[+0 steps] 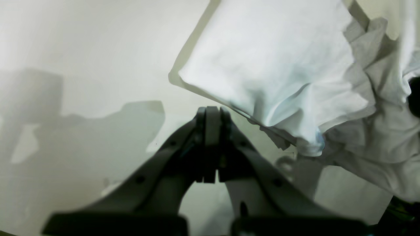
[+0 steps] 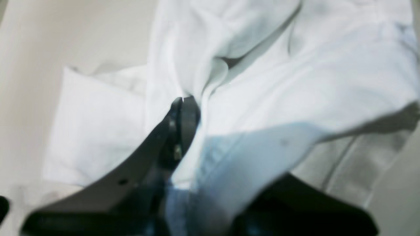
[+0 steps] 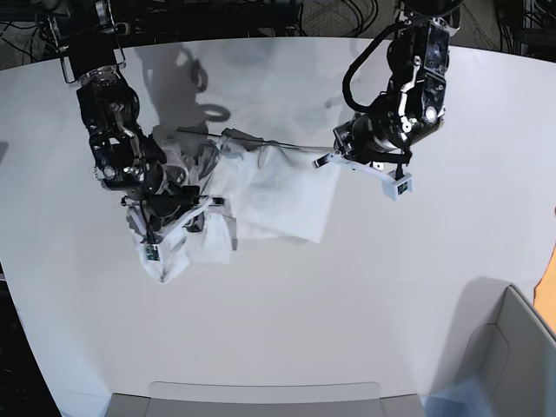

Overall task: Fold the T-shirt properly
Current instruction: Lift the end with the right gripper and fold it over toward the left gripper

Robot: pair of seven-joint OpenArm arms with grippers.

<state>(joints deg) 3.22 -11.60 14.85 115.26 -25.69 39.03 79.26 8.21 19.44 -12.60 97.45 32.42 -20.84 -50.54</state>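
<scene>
The white T-shirt lies crumpled and partly doubled over on the white table, left of centre. My right gripper is shut on a bunched fold of the T-shirt, and fabric drapes over one finger. In the base view this gripper sits at the shirt's left end, half buried in cloth. My left gripper is shut with nothing between its fingers, just short of the T-shirt's near edge. From the base view it hovers at the shirt's upper right corner.
A grey bin stands at the table's front right corner. A shallow grey tray lies along the front edge. Something orange shows at the right border. Cables and dark frames line the back.
</scene>
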